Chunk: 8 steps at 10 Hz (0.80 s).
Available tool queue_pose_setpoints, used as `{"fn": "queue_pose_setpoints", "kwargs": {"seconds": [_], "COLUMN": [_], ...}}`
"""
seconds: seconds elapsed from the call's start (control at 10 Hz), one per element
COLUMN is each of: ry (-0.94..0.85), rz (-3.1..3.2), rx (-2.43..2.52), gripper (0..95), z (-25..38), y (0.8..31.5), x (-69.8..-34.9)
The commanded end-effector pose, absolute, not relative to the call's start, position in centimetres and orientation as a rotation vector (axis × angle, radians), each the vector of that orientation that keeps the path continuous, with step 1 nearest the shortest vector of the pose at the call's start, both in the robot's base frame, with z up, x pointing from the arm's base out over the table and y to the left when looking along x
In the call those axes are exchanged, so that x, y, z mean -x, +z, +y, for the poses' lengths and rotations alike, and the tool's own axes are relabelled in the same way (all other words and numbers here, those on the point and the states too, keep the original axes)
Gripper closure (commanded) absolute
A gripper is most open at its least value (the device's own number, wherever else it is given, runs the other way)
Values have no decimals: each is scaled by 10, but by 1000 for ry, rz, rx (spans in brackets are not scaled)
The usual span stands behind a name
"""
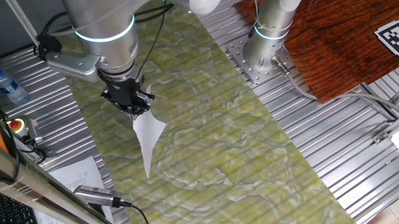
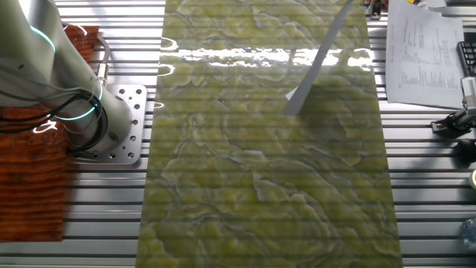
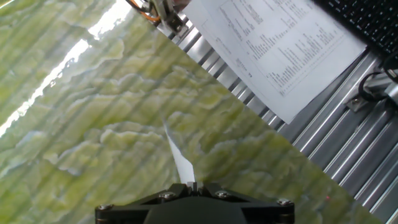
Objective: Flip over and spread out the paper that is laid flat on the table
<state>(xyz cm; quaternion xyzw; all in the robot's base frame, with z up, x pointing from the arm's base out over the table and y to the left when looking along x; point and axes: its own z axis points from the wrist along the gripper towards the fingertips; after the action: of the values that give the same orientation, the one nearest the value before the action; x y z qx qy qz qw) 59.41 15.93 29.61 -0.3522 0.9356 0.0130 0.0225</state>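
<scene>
The blank white paper [image 1: 147,137] hangs from my gripper [image 1: 135,107], pinched at its top and drooping down to a point above the green-yellow marbled table [image 1: 220,144]. In the other fixed view the paper [image 2: 316,67] shows as a narrow slanted strip, lifted off the table [image 2: 260,186]. In the hand view the paper [image 3: 179,158] runs as a thin edge-on sliver out from between my shut fingers, with my gripper [image 3: 193,185] at the bottom. The gripper is shut on the paper's edge.
A printed sheet [image 3: 273,50] lies on the ribbed metal panel beside the table, also in one fixed view [image 1: 75,176]. A keyboard [image 3: 360,18] lies beyond it. The arm's base [image 1: 267,43] stands near a reddish wooden board [image 1: 343,40]. A water bottle [image 1: 5,85] lies at left.
</scene>
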Motion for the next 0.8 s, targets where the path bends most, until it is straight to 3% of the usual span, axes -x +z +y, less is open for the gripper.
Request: {"fn": "queue_pose_setpoints", "kwargs": {"seconds": [0.1, 0.8], "ry": [46, 6], "rz": [2905, 2940], "rx": [1080, 1059], "gripper": [950, 950], "z": [159, 160], "y": [295, 294], "x": [-592, -587]}}
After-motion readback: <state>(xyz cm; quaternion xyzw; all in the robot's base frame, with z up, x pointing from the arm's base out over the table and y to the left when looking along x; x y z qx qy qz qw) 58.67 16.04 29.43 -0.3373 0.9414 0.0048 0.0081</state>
